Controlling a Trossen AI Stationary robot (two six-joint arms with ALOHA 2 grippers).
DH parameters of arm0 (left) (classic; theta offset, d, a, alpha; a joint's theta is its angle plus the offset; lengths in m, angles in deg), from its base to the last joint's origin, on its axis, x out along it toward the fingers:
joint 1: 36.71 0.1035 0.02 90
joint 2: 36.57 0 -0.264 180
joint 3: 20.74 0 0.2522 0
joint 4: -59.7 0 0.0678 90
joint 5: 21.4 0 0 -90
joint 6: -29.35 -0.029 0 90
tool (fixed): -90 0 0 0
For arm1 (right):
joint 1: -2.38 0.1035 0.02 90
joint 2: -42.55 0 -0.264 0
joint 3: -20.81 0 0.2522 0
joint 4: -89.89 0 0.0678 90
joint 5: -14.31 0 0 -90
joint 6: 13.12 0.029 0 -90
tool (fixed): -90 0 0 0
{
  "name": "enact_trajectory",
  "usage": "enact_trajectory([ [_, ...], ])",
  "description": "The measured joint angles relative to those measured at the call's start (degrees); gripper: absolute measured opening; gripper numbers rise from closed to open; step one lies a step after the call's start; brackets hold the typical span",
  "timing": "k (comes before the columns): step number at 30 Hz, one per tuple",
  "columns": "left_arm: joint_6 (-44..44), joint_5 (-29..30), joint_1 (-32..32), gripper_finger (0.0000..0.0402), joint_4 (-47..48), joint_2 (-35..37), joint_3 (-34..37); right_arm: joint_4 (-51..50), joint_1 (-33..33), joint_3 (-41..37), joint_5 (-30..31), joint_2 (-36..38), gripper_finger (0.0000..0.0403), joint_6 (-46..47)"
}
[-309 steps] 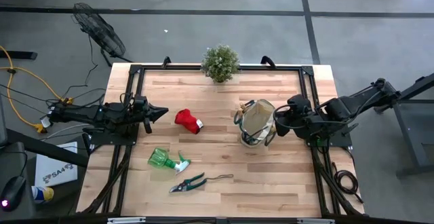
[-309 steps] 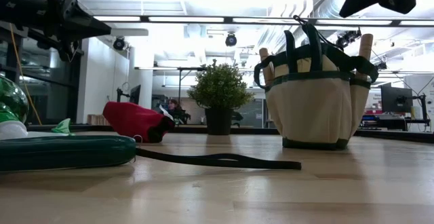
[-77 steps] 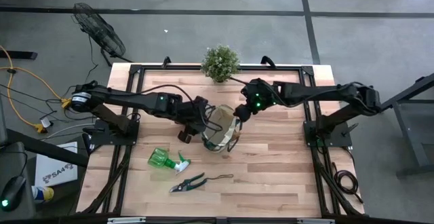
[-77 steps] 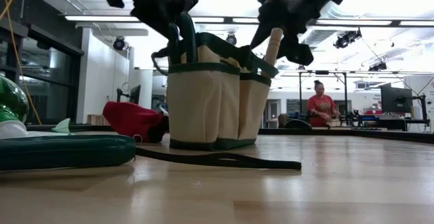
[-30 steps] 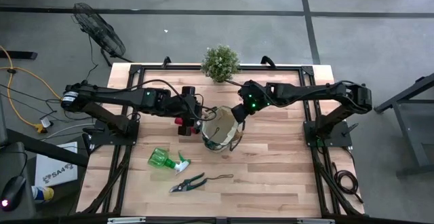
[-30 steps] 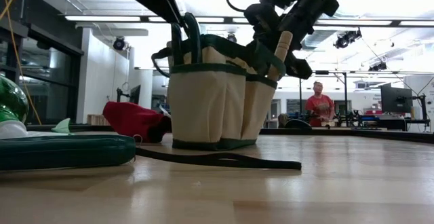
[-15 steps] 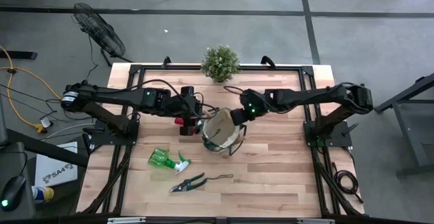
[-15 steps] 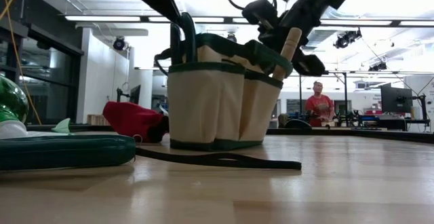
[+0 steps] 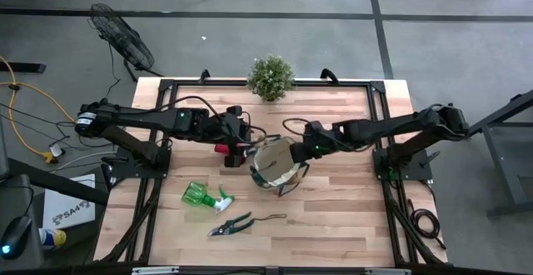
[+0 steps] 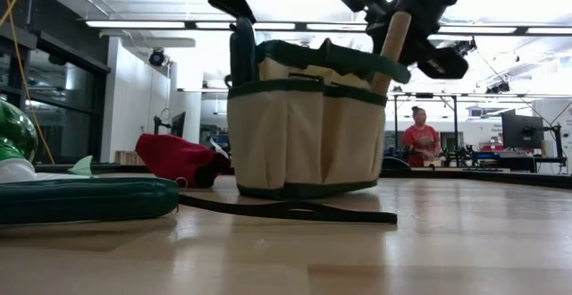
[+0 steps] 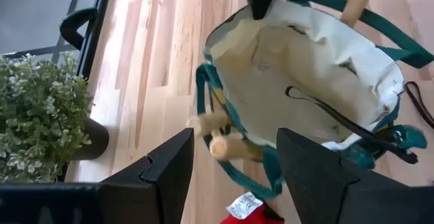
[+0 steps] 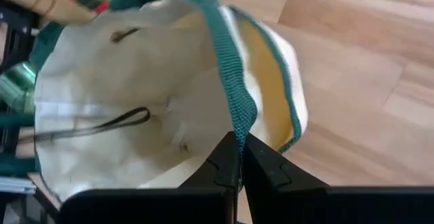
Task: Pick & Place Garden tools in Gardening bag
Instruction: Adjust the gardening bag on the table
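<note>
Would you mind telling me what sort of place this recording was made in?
Probably a robotics lab or workshop. Two robot arms are mounted at a wooden table on a bare concrete floor, a fan and loose cables lie beside it, and the low view shows strip lights and a person at desks behind.

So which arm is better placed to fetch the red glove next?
The left. Its hand is open by the red glove, beside the gardening bag, while the right hand is shut on the bag's rim.
</note>
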State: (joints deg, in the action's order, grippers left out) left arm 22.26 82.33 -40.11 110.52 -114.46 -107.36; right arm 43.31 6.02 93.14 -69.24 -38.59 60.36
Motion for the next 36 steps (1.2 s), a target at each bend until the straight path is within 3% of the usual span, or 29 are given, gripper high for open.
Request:
enact_trajectory([
  [20,4.76,-4.39,0.00,0.0205,-0.09,0.00,0.00,0.17,16.05,0.00,1.14,0.02,0.0004,13.21],
  [36,9.21,-4.34,0.00,0.0205,-0.18,0.00,0.00,0.51,17.85,0.00,0.91,0.02,0.0004,10.31],
])
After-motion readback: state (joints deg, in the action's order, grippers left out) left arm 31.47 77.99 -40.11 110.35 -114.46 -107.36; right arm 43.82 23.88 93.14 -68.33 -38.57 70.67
